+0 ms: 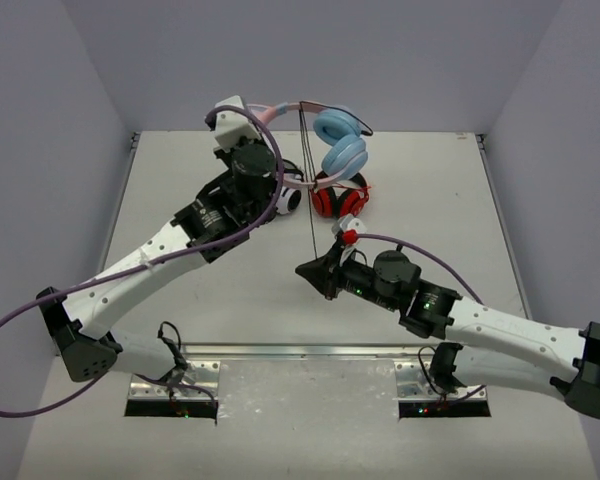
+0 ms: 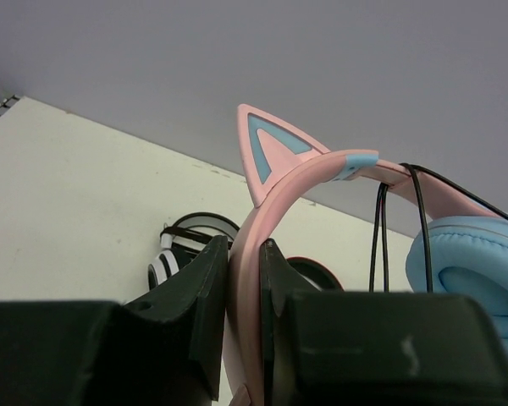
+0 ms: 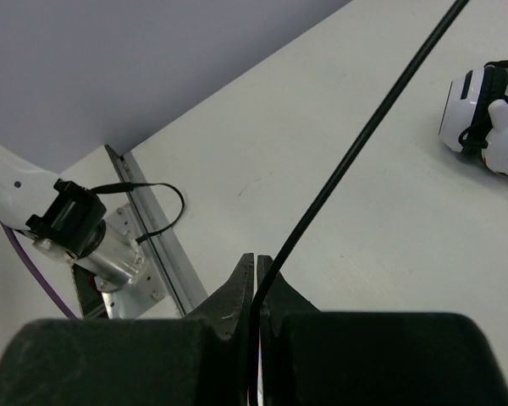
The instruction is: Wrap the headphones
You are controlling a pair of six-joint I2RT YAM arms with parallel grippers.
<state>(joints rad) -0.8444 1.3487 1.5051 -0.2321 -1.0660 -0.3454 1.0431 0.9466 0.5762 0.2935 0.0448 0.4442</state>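
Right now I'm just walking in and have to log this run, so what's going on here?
The left tool is shut on the pink headband of the cat-ear headphones, holding them up over the table. The right tool pinches their black cable, which runs taut up to the headband, where strands already hang over it. White-and-black headphones and red-and-black headphones lie on the table underneath.

Lighting, your three views: bright, even and diffuse from above, with soft faint shadows on the table (image 1: 260, 305); top view sharp, while both wrist views render your near black fingers (image 2: 199, 288) dark and slightly soft.
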